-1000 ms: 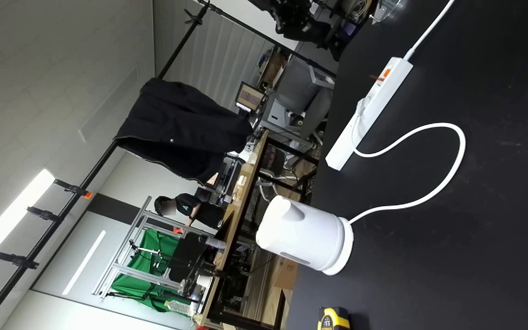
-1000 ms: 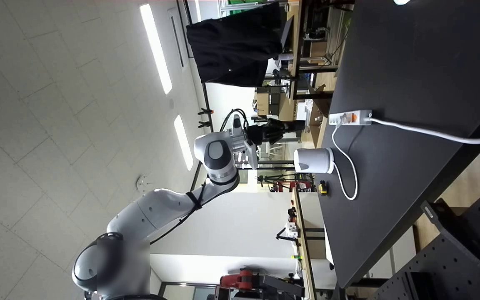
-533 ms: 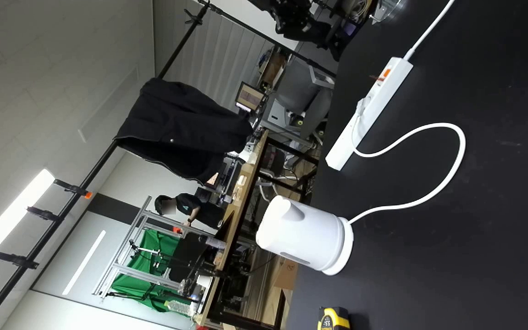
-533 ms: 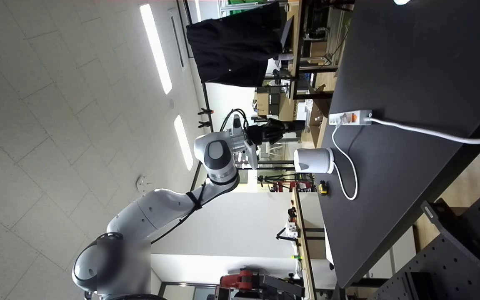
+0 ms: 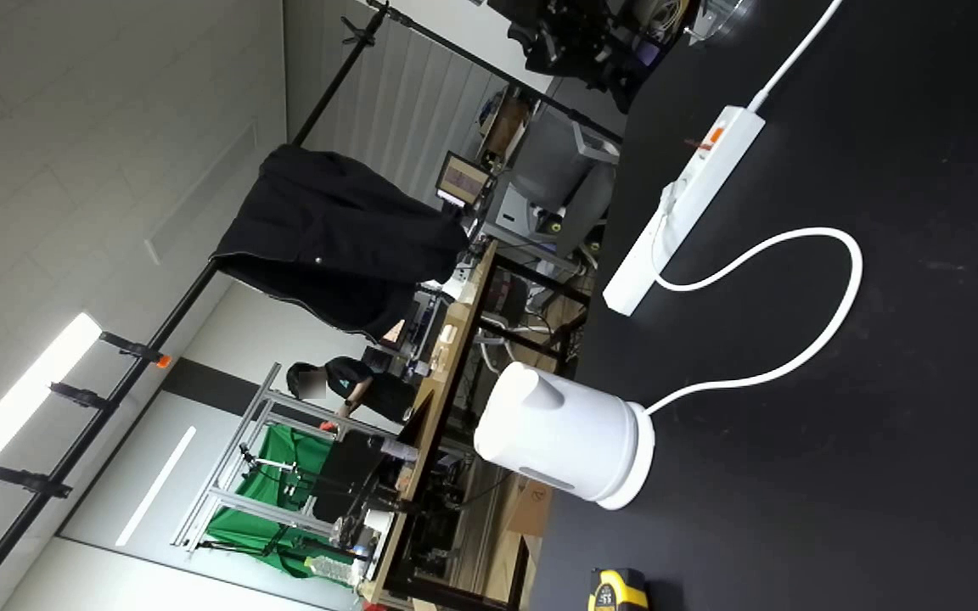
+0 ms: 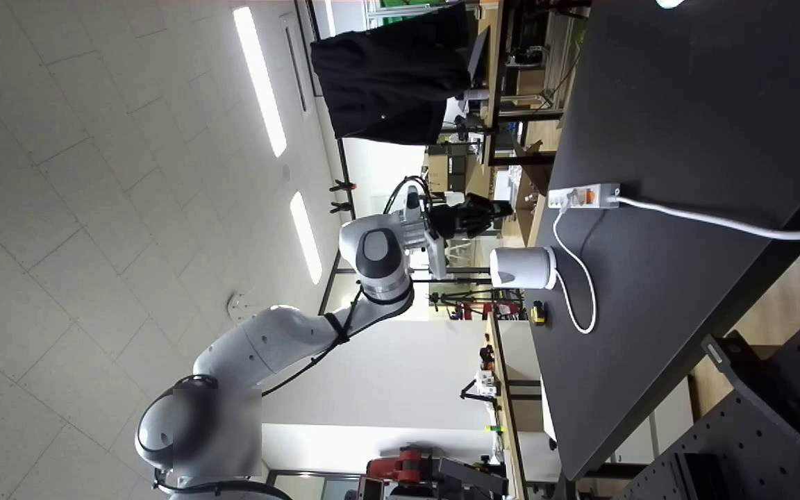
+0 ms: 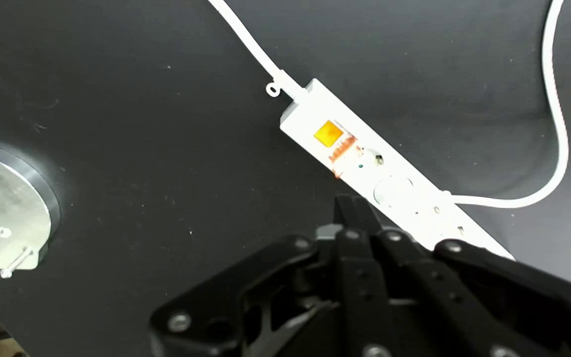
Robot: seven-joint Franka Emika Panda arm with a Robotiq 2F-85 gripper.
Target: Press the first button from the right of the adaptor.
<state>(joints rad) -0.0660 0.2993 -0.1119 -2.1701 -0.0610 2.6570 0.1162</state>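
The adaptor is a long white power strip (image 7: 397, 184) lying diagonally on the black table in the wrist view; it also shows in both exterior views (image 5: 701, 188) (image 6: 601, 196). Its orange button (image 7: 328, 133) is at the end where the cable enters. A reddish-brown mark (image 7: 343, 148) lies beside the button. My gripper (image 7: 355, 201) is shut with nothing visible between the fingers. In the wrist view its tips appear beside the strip's middle and cover part of its edge. In an exterior view the gripper (image 6: 503, 208) hangs above the table, apart from the strip.
A white kettle (image 5: 565, 433) stands on the table (image 5: 837, 475), joined to the strip by a looping white cable (image 5: 854, 280). A yellow-black tape measure (image 5: 618, 590) lies beyond it. A metal plate (image 7: 8, 208) is at the wrist view's left.
The arm and gripper have shifted right in both sideways exterior pictures, that is, lower toward the table. The fingers look more foreshortened. The strip and kettle have not moved.
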